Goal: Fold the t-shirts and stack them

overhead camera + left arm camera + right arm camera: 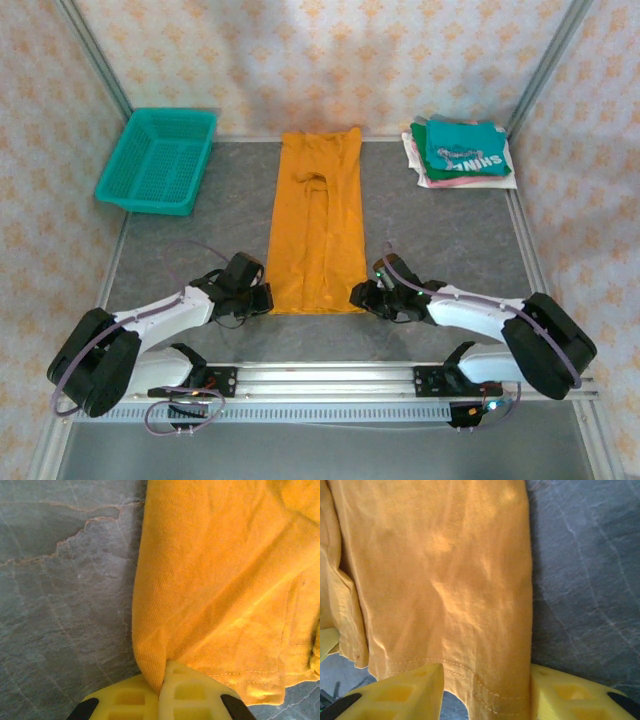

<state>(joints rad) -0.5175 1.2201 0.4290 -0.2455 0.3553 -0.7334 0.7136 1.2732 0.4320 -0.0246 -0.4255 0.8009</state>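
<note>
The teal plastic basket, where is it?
In the top view, the teal plastic mesh basket sits far back on the left, apart from the mustard-orange cloth t-shirt to its right.

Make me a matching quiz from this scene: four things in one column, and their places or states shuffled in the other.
Column one:
1 basket
2 orange shirt
3 teal shirt
4 left gripper

Column two:
A far right corner, lettering up
B shut on a cloth corner
C far left corner
D laid lengthwise down the middle

Pairs: 1-C, 2-D, 3-A, 4-B
</note>
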